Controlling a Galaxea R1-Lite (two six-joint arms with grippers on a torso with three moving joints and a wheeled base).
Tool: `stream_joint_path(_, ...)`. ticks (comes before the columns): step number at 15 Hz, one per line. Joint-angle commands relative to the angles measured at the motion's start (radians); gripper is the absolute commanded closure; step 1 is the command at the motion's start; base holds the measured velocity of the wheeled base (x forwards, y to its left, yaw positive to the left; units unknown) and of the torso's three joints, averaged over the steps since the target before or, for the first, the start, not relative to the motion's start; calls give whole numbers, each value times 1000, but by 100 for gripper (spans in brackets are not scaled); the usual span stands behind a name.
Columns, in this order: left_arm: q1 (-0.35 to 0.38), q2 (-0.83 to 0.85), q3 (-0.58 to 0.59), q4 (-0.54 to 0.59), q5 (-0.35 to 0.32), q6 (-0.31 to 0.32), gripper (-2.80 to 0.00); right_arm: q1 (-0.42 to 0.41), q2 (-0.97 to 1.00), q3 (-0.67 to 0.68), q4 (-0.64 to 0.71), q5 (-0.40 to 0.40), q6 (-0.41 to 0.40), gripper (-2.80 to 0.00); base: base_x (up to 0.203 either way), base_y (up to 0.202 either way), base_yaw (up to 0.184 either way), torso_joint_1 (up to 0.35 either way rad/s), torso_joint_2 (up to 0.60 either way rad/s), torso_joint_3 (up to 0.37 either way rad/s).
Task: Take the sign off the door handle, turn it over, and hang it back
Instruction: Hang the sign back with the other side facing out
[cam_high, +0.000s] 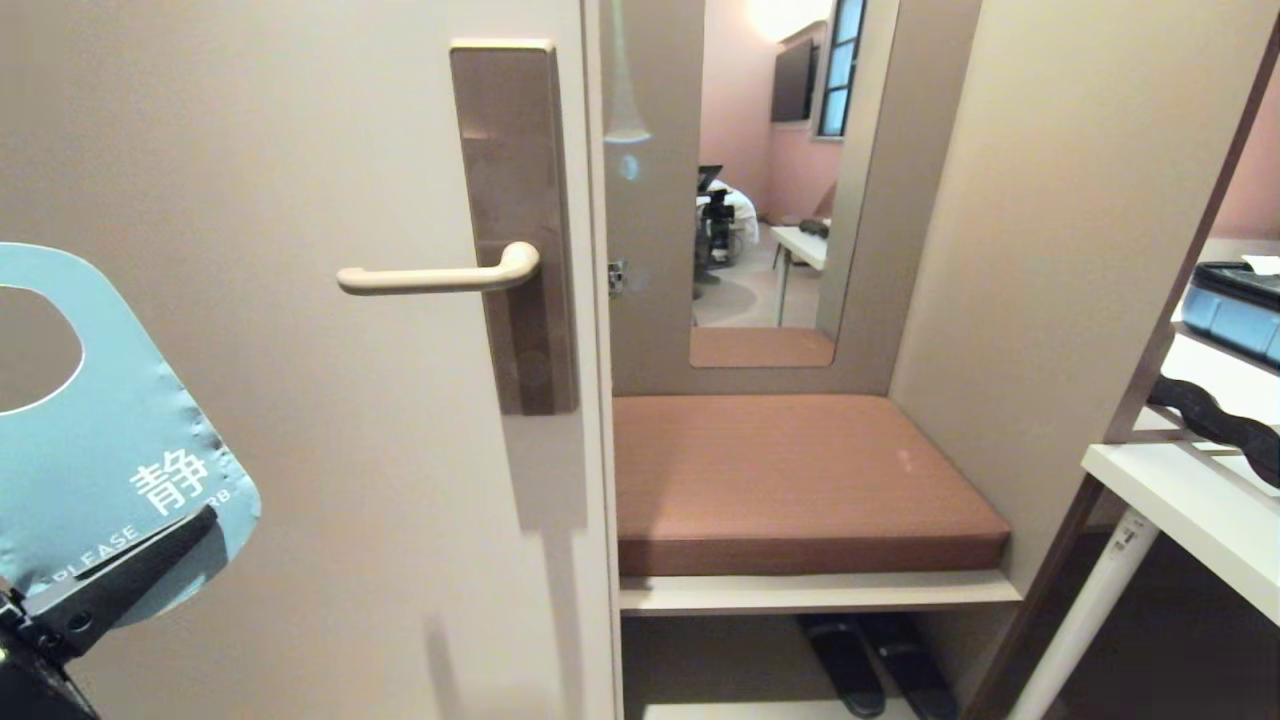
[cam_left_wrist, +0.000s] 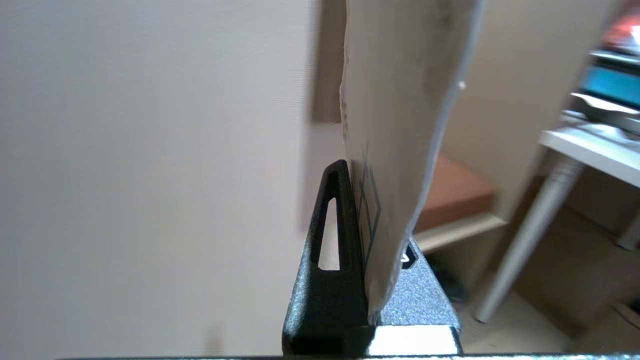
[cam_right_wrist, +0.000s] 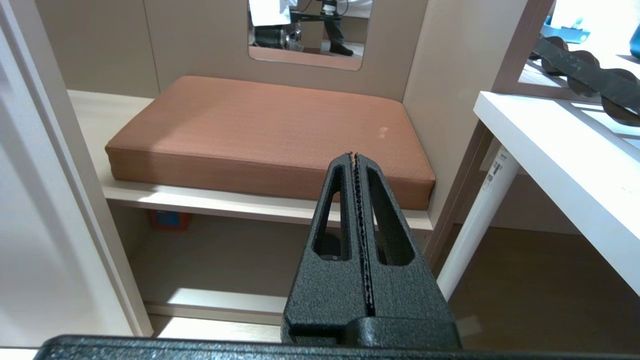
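The left gripper (cam_high: 150, 560) was clamped on the lower end of the sign (cam_high: 110, 420), its black fingers (cam_left_wrist: 336, 235) pressed against both faces of the card. Above the gripper the sign stood upright with its blue face, printed "PLEASE" and a Chinese character, turned toward the head camera and its round hole uppermost; the white face with dark outlined print showed in the left wrist view. The sign hung free in front of the door (cam_high: 300, 500), not on anything. Up and to the right of the gripper, well apart, the door handle (cam_high: 440, 277) stuck out bare from its brown plate (cam_high: 512, 150). The right gripper (cam_right_wrist: 356, 165) was parked with fingers pressed together, pointing toward the brown cushion (cam_right_wrist: 270, 125) on the bench
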Motion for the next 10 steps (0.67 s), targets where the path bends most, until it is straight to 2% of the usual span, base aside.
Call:
stream_joint_path(1, 85, 37, -29, 38, 2, 0, 0, 0, 0, 0, 0, 0, -1, 0, 0, 0, 0, 0, 0, 0)
stream_joint_path(4, 134, 112, -62, 56, 36, 19, 0, 0, 0, 0, 1, 0, -1, 0, 0, 0, 0, 0, 0, 0)
stream_joint_path(6, 145, 161, -81, 58, 82, 78, 0, 0, 0, 0, 0, 0, -1, 0, 0, 0, 0, 0, 0, 0)
stream_joint_path(10, 146, 249, -140, 75, 95, 145, 0, 0, 0, 0, 0, 0, -1, 0, 0, 0, 0, 0, 0, 0)
